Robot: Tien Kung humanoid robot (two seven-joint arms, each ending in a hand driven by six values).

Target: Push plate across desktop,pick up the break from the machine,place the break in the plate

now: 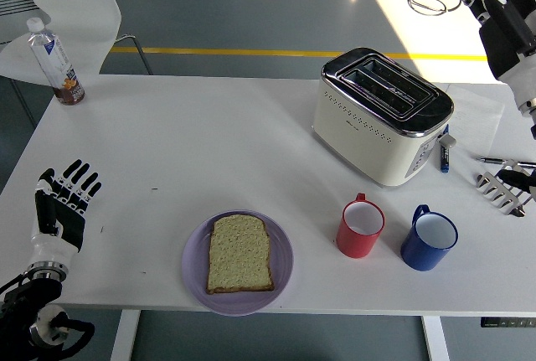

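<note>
At lower centre, bread (240, 253) lies on the purple plate (280, 281); left hand (59, 213) fingers spread, right hand (496, 5) fingers unclear.

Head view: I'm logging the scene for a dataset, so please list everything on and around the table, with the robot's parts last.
Round lilac plate: one, near edge, centre.
Untoasted bread slice: one, pale, lying on the plate.
Cream and chrome toaster: one, far right, slots empty.
Red mug: one, right of the plate.
Blue mug: one, right of the red mug.
Clear plastic bottle: one, far left corner.
White chair: one, behind the bottle.
Left hand: black and white, open, near left edge.
Right hand: raised at top right, open.
</note>
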